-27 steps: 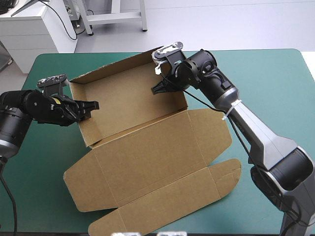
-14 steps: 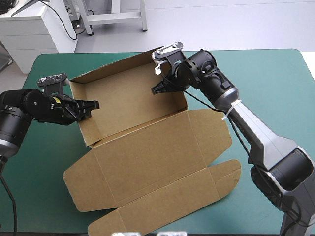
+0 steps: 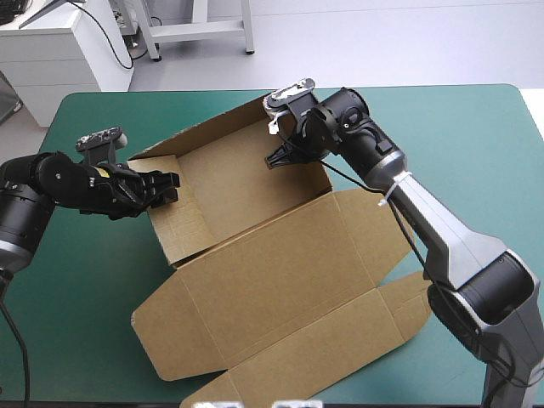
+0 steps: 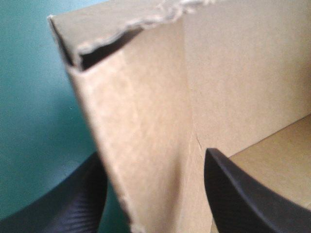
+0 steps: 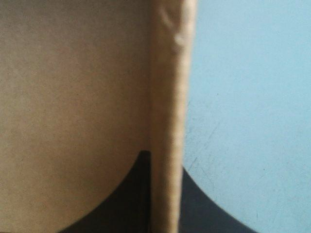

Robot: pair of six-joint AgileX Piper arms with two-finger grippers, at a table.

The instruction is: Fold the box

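The brown box [image 3: 242, 183] stands as an open tray with its walls raised. Its lid [image 3: 280, 280] lies flat toward the table's front, the flaps spread out. My left gripper [image 3: 170, 187] is open around the tray's left end wall, one finger inside and one outside. In the left wrist view that doubled wall [image 4: 146, 111] fills the space between the fingers of the left gripper [image 4: 154, 160]. My right gripper [image 3: 280, 158] is shut on the right end wall near its far corner. In the right wrist view the wall's edge [image 5: 167, 97] runs straight up from the right gripper [image 5: 165, 162].
Teal-green cover [image 3: 476, 144] [image 3: 76, 280] shows to the right of the box and on the left behind my left arm. The lid's front flap [image 3: 280, 365] reaches close to the table's front edge.
The box has slid to the right and slightly toward the front, lid included. My left gripper moved right with the left end wall. The right gripper shifted a little with its wall.
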